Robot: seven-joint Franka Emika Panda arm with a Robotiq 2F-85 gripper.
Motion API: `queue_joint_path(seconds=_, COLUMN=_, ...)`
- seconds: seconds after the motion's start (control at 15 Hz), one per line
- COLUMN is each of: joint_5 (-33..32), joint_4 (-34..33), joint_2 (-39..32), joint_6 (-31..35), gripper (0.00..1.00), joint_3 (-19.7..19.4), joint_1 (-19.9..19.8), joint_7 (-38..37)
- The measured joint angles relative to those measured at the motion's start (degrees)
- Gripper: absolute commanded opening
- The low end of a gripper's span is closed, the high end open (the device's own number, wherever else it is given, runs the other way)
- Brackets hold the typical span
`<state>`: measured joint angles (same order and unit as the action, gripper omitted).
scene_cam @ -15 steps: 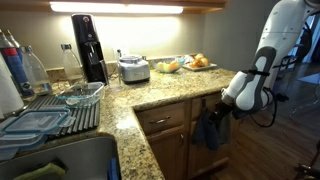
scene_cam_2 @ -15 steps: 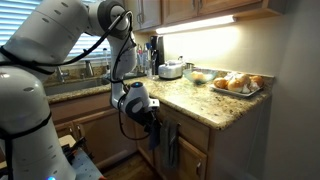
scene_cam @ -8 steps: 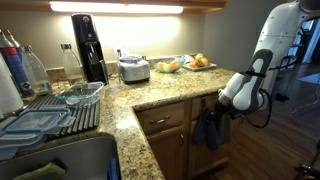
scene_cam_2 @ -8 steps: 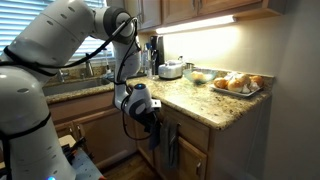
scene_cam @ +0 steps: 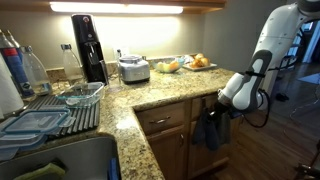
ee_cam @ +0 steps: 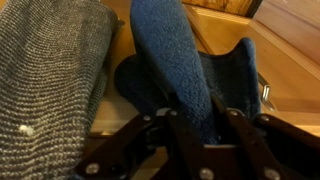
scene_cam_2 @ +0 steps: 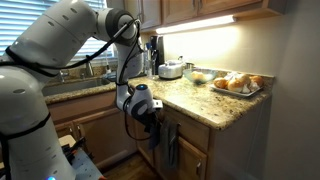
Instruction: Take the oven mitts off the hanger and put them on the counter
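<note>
The oven mitts (scene_cam: 209,129) hang dark blue-grey against the wooden cabinet front, just under the counter (scene_cam: 152,95) edge; they also show as dark cloth (scene_cam_2: 170,146) below the counter (scene_cam_2: 203,104). My gripper (scene_cam: 221,110) (scene_cam_2: 153,126) is pressed up to their top. In the wrist view a fuzzy blue mitt (ee_cam: 165,50) runs down between my fingers, and the gripper (ee_cam: 205,122) is shut on it. A grey knitted piece (ee_cam: 50,80) hangs beside it. The hanger itself is hidden behind the cloth.
On the counter stand a black soda maker (scene_cam: 88,45), a white toaster (scene_cam: 134,68) and plates of fruit (scene_cam: 196,62). A black drying mat (scene_cam: 78,118) holds containers beside the sink (scene_cam: 62,158). A cabinet drawer (scene_cam: 160,122) sits beside the mitts.
The jaws have closed from wide open onto the blue mitt. The arm has barely shifted, edging slightly toward the cabinet.
</note>
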<state>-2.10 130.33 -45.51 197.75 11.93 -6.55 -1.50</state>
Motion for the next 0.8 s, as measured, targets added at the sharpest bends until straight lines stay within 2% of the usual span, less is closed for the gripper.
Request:
queue_joint_path(seconds=0.13, joint_5=-0.7, joint_4=0.0, joint_2=0.0, joint_6=0.0, gripper=0.05, joint_3=0.6, joint_1=-0.7, joint_7=0.0)
queue_joint_path(seconds=0.27, joint_5=-1.3, joint_4=0.1, joint_2=0.0, joint_6=0.0, gripper=0.08, joint_3=1.1, joint_1=-1.3, joint_7=0.0)
queue_joint_path(seconds=0.47, joint_5=-1.9, joint_4=0.6, joint_2=0.6, joint_6=0.0, gripper=0.08, joint_3=1.5, joint_1=-1.5, joint_7=0.0)
queue_joint_path(seconds=0.8, joint_5=-2.0, joint_4=4.7, joint_2=4.4, joint_6=0.0, gripper=0.08, joint_3=1.7, joint_1=-1.6, joint_7=0.1)
